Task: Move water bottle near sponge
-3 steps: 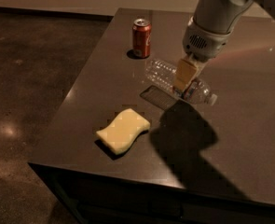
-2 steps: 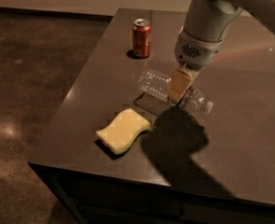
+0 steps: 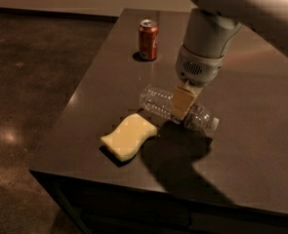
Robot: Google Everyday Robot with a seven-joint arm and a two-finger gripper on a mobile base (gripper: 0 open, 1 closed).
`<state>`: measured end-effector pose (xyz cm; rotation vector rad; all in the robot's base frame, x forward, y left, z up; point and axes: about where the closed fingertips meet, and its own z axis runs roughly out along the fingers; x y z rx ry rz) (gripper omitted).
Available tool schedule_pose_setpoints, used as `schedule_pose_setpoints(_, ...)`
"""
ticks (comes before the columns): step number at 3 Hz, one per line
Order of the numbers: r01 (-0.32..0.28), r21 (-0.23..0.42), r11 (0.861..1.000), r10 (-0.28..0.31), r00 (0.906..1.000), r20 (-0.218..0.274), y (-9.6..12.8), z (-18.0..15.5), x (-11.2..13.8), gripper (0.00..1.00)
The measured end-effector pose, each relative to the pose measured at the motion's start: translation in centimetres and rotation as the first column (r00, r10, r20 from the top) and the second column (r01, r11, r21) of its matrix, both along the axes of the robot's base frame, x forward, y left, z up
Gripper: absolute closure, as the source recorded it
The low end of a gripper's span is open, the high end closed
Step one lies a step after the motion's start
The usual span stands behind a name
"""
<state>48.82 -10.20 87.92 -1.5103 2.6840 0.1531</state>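
The gripper hangs over the middle of the dark worktop, its tan fingers opening over the water bottle's midsection. The bottle lies on its side, base to the fingers' left, white cap to their lower right. The pale yellow sponge lies just below and left of the fingers, its upper corner very close to the bottle; whether they touch is unclear. A red soda can stands upright well above and left of the fingers. Bare surface stretches to the fingers' right; the sponge lies near the worktop's left and front edges.
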Motion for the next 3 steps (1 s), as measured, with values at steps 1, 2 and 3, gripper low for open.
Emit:
schedule_pose_setpoints(1, -0.009, 0.013, 1.0, 0.009, 0.9999, -0.014, 0.34, -0.57, -0.46, 0.36)
schedule_pose_setpoints(2, -0.016, 0.03, 0.999, 0.017, 0.9996, -0.024, 0.53, -0.89, -0.75, 0.13)
schedule_pose_setpoints(3, -0.016, 0.034, 0.999, 0.016, 0.9998, -0.015, 0.67, -0.85, -0.59, 0.0)
